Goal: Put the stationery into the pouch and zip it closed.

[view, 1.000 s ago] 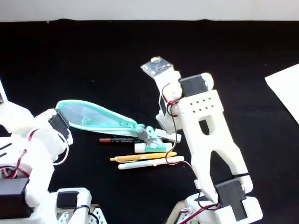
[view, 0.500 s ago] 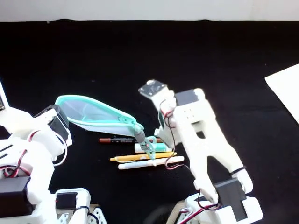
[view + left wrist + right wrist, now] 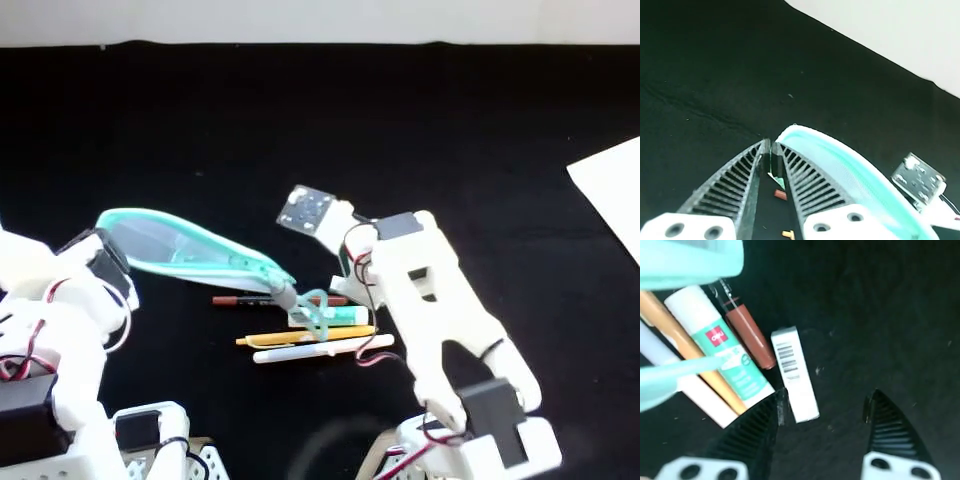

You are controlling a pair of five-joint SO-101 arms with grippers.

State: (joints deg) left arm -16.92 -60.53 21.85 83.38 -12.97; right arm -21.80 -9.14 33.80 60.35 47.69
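Black tablecloth (image 3: 200, 120) spreads wide, pale wall (image 3: 300, 20) behind, white sheet (image 3: 612, 190) at one edge. Left gripper (image 3: 768, 146) seemingly pinches the pouch (image 3: 170, 245); right gripper (image 3: 826, 397) gapes empty above stationery (image 3: 300, 340).

White sheet (image 3: 615, 190) on blk table (image 3: 200, 110)

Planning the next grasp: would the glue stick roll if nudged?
Probably somewhat: the glue stick looks round and smooth, so it could roll, though the orange pen and brown pen lying alongside may block it. It looks rigid, so the open right gripper likely won't deform it.
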